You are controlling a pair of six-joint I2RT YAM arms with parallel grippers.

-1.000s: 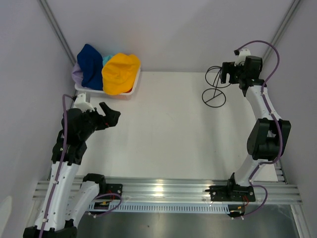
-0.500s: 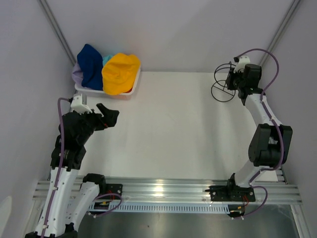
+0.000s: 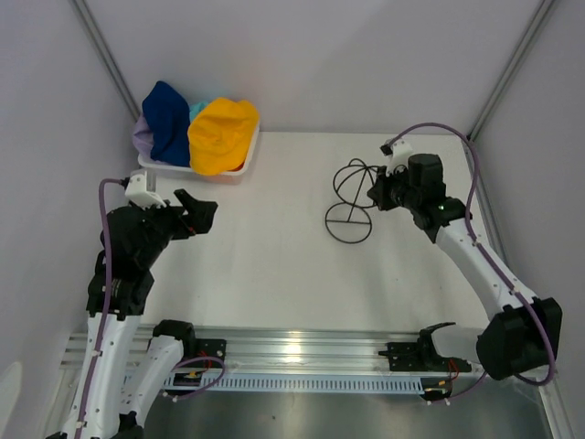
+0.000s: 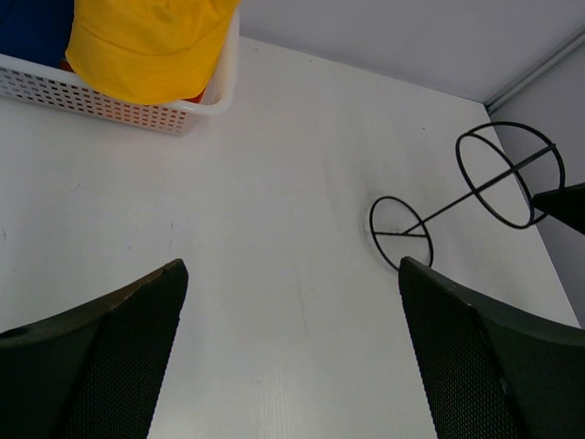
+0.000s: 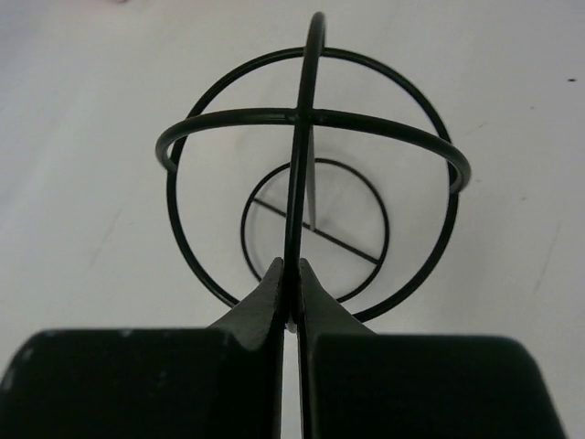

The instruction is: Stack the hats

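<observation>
Both wrist views: right end effector (image 5: 291,271) pinched on black wire stand (image 5: 302,116); left end effector (image 4: 292,270) wide apart.

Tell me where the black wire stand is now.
Top view: the black wire stand is right of the table centre, its dome pinched by the right gripper.

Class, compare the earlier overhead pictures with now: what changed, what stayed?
The right gripper closed on the black wire stand and moved it from the far right leftward toward the middle of the table. The left gripper stayed open; the soft fabric hats stayed in the white mesh plastic basket.
</observation>
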